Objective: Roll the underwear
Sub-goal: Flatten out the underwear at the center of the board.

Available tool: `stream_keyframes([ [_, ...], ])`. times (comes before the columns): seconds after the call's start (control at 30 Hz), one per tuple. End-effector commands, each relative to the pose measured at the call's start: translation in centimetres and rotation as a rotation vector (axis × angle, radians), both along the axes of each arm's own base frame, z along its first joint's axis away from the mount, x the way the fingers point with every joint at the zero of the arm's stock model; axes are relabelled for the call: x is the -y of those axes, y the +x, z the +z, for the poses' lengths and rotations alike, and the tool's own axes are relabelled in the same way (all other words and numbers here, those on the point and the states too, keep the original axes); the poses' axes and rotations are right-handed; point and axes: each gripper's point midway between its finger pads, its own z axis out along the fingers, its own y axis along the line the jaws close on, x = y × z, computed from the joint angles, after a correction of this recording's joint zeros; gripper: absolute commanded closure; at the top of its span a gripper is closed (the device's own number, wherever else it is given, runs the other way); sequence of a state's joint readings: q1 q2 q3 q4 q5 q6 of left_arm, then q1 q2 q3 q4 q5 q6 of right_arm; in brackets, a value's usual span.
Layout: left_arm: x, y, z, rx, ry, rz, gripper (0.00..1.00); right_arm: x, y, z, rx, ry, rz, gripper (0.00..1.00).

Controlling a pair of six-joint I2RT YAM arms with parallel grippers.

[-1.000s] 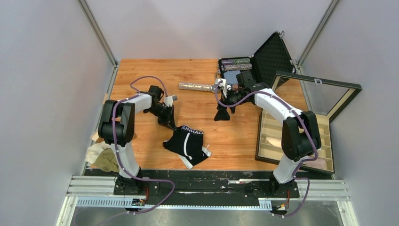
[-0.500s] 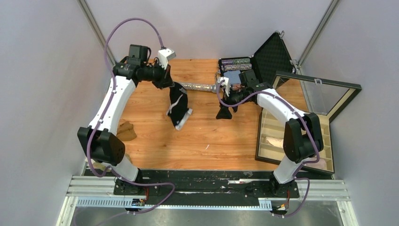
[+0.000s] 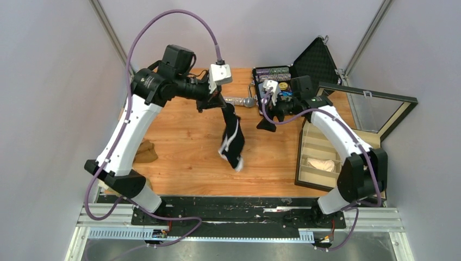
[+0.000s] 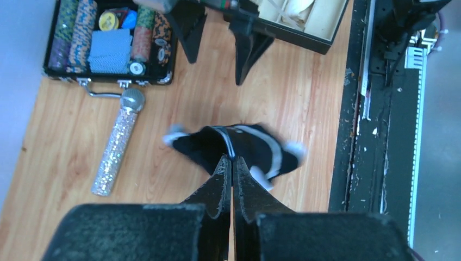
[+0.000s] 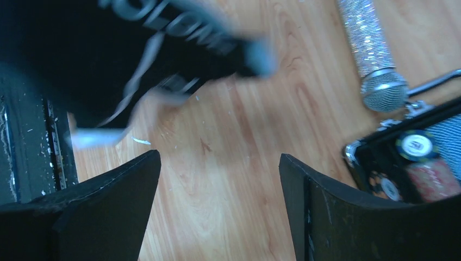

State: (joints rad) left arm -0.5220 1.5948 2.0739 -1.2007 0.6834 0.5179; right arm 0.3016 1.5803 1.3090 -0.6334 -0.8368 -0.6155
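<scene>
The black underwear with white trim hangs in the air over the middle of the table, pinched at its top by my left gripper, which is shut on it. In the left wrist view the fingertips meet on the cloth with no gap. Blurred, the same underwear fills the upper left of the right wrist view. My right gripper hovers just right of the hanging garment, and its jaws stand wide open over bare wood. A brown garment lies at the table's left edge.
A glittery silver microphone lies behind the hanging cloth, beside an open black case of poker chips. A wooden compartment box with a raised glass lid stands at the right and holds a cream garment.
My left arm has lifted the black underwear off the table's front and swung it up and to the right. My right gripper has shifted slightly back and to the right, still open.
</scene>
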Motion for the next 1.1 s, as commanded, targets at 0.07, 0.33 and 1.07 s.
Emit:
stream_keyframes([
  [0.07,-3.3,-3.4,1.3,0.107,0.045,0.002,1.00,1.3,-2.3,4.1,0.133,0.044,0.008,0.17],
  [0.33,-12.9,-0.3,-19.5,-0.451,0.589,0.394,1.00,0.3,-3.0,1.1,-0.008,0.080,0.027,0.18],
  [1.07,-15.6,1.2,-28.3,-0.793,0.603,0.653,1.00,-1.9,-8.3,-12.6,-0.660,-0.186,-0.330,0.40],
])
